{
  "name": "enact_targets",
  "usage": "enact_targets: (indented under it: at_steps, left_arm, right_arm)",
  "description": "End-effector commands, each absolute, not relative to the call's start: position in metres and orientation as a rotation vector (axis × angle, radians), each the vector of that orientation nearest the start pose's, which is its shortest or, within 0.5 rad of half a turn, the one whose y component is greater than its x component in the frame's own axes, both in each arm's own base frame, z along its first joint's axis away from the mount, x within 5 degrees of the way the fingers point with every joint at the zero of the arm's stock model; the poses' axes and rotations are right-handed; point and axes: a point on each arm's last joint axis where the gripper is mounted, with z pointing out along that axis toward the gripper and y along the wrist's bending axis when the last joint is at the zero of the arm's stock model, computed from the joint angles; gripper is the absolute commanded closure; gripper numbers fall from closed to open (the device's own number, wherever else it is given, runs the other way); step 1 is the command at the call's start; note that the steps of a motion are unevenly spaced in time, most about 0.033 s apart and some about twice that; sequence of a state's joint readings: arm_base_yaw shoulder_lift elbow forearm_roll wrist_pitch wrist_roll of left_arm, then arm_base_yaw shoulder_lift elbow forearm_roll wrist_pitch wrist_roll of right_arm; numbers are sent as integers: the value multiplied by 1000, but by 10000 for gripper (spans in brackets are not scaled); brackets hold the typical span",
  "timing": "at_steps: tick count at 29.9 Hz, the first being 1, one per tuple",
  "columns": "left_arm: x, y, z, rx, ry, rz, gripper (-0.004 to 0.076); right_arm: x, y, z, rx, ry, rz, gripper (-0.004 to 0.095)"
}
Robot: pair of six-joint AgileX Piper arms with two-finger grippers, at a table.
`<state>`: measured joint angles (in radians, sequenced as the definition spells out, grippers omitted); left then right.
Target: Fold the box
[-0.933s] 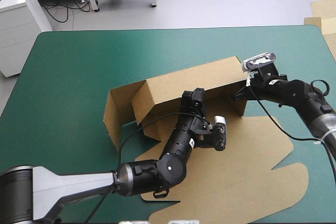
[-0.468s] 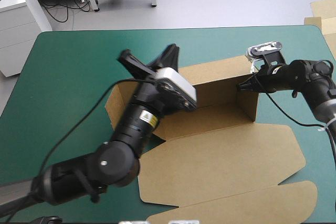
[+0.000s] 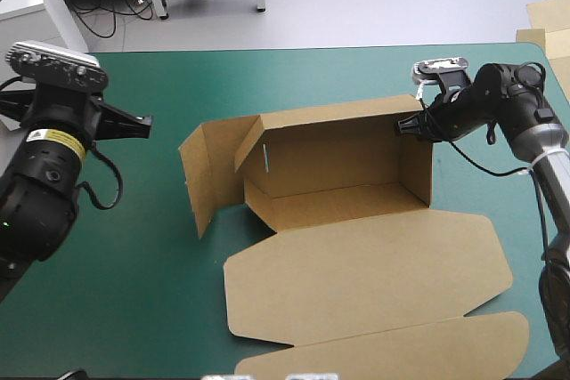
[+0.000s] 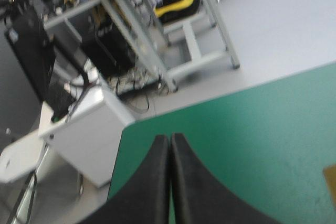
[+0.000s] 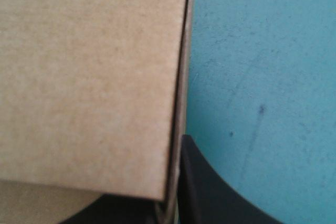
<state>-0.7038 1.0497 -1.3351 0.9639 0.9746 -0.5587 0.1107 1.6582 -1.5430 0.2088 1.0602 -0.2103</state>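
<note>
Right gripper [image 3: 406, 125]: pinching the box's [image 3: 343, 202] right end wall [image 3: 417, 171] at its far corner.
Left gripper [image 4: 169, 139]: pressed together, empty, raised near the left edge of the teal-green cover [image 3: 142, 246].
Box: mid-cover, walls up, lid [image 3: 365, 273] flat.
Handling: probably light and stiff, hinging at creases; take wall edges near corners.

Brown box [image 3: 338, 166] near the table's middle, open tray with far and right walls upright, left flaps splayed outward, wide lid lying flat toward the near edge
</note>
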Motion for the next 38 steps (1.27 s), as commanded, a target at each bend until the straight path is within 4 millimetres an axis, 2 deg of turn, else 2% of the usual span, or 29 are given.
enact_targets:
  at_steps: [1, 4, 9, 11, 13, 17, 21, 25, 28, 33, 35, 38]
  left_arm:
    - [181, -45, 478, 212, 1886, 300, 734]
    - [188, -30, 469, 179, 1990, 287, 734]
    - [201, -8, 453, 119, 2139, 205, 734]
    - [209, 2, 445, 82, 2196, 166, 734]
    - [216, 9, 438, 63, 2247, 108, 733]
    - [234, 27, 420, -17, 2333, -63, 734]
    - [246, 47, 408, -69, 2373, -179, 734]
    - [251, 71, 399, -167, 2396, -167, 734]
    - [253, 80, 394, -197, 2411, -155, 734]
    - [255, 84, 391, -200, 2420, -142, 734]
    - [256, 85, 391, -198, 2408, -134, 734]
    - [257, 85, 392, -199, 2399, -128, 734]
  right_arm:
    - [362, 62, 330, -323, 2649, 323, 904]
    - [374, 69, 321, -379, 2647, 293, 871]
    - [384, 81, 324, -403, 2603, 179, 642]
    - [385, 80, 331, -367, 2597, 129, 540]
    - [385, 77, 341, -315, 2613, 105, 480]
    - [378, 72, 370, -305, 2641, 40, 463]
    - [371, 71, 411, -259, 2524, 69, 463]
    - [356, 67, 441, -247, 2432, 64, 464]
    - [344, 64, 453, -226, 2399, 61, 464]
    - [343, 66, 453, -228, 2402, 87, 464]
    - [348, 67, 444, -231, 2431, 84, 464]
    - [356, 68, 420, -238, 2507, 77, 464]
